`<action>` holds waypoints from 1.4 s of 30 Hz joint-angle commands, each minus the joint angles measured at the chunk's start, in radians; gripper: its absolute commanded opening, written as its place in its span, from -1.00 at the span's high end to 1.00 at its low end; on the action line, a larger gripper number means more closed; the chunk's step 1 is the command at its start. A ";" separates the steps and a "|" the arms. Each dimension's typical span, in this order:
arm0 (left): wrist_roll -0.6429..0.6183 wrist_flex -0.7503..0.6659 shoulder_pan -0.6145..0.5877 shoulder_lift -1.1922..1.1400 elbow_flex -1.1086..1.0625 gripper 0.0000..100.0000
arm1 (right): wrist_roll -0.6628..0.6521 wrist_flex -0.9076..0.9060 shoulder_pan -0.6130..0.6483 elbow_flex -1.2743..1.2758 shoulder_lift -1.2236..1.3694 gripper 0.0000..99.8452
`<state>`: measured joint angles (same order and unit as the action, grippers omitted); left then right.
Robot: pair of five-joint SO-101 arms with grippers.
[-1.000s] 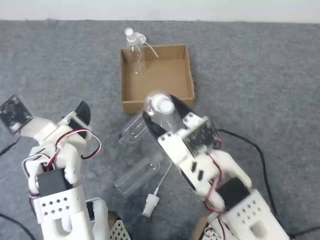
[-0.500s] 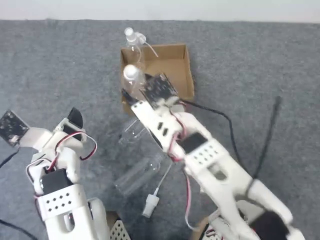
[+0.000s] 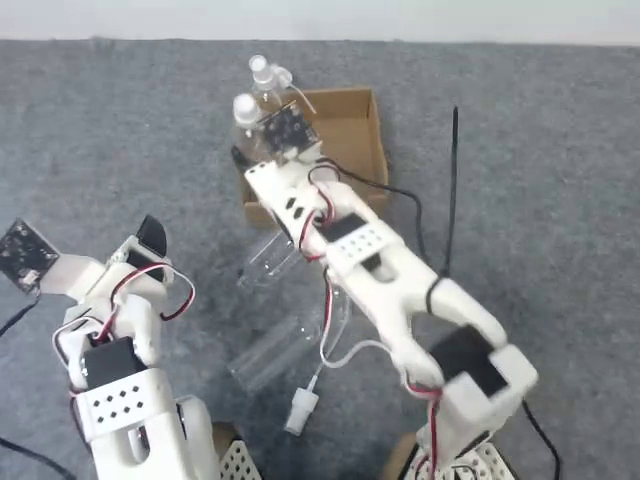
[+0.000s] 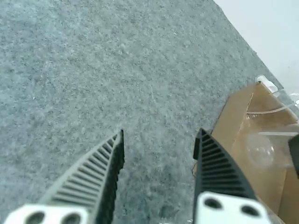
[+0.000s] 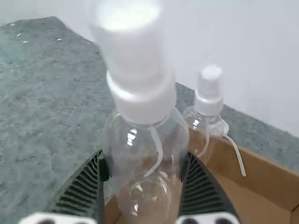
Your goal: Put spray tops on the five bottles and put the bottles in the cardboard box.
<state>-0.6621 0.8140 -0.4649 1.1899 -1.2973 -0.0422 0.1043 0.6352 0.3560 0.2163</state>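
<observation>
Bottle (image 5: 145, 133) in right claw (image 5: 143, 169)

Cardboard box (image 3: 365, 150): right half stood open, floor bare, reachable from above. Far left corner was taken by a standing bottle (image 3: 262, 78). The right gripper (image 5: 142, 168), clamped on a second bottle (image 3: 244, 112), crowded the left wall beside it; inside or outside that wall, unclear. The right arm (image 3: 350, 245) barred the box's near side. A lying bottle (image 3: 268, 258), another bottle (image 3: 275, 345) and a loose spray top (image 3: 300, 408) cluttered the carpet between the arms. The left gripper (image 4: 160, 137), jaws apart, hung over bare carpet (image 3: 110, 130).
</observation>
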 commanded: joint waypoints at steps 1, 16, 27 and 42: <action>-0.008 -0.029 -0.006 0.014 0.001 0.54 | 0.068 0.030 -0.047 -0.155 0.051 0.99; -0.006 -0.031 -0.006 0.014 -0.007 0.54 | 0.066 0.022 -0.056 -0.358 0.318 0.99; -0.006 -0.028 -0.006 0.014 -0.007 0.54 | 0.063 0.021 -0.054 -0.370 0.343 0.99; -0.006 -0.028 -0.006 0.014 -0.008 0.54 | 0.063 -0.114 -0.016 -0.393 0.331 0.51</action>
<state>-0.6605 0.8140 -0.4649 1.1899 -1.3157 0.0176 -0.0015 0.6030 0.0292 0.5999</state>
